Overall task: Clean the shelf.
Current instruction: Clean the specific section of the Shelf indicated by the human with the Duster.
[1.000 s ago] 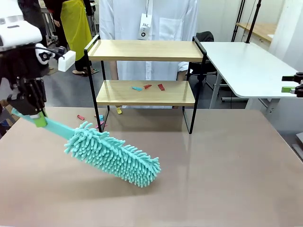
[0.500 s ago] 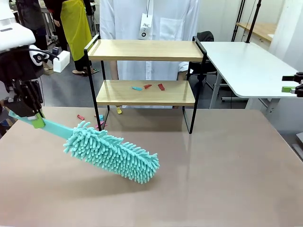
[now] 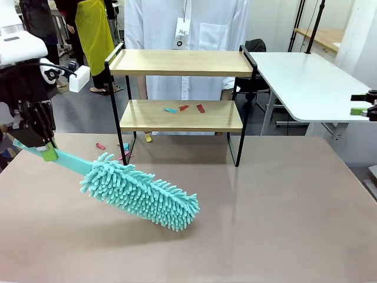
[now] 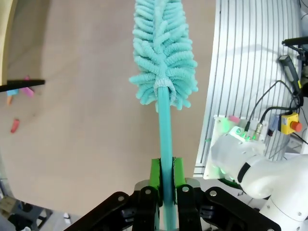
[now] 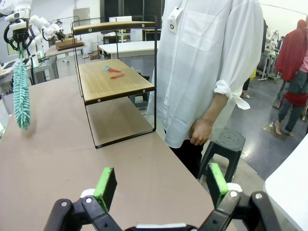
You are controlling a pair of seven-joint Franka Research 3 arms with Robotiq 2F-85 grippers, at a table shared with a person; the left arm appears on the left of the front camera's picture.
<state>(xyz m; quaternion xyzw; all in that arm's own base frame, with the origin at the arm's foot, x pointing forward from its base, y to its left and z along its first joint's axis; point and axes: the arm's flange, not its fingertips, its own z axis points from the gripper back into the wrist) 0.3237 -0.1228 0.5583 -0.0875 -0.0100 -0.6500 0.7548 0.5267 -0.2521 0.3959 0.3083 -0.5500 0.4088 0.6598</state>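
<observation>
Brown tabletop (image 3: 283, 212): shelf (image 3: 177, 62) right of left gripper (image 3: 49, 152) (with teal duster (image 3: 141, 197))

The shelf (image 3: 179, 62) stands far back on the table (image 3: 283, 206) — duster (image 3: 141, 197) before it, scraps (image 3: 200, 108) on its lower board.

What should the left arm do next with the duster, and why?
Probably lift the duster toward the shelf: the left gripper grips its handle, its head is down near the table, and coloured scraps lie on the lower board.
</observation>
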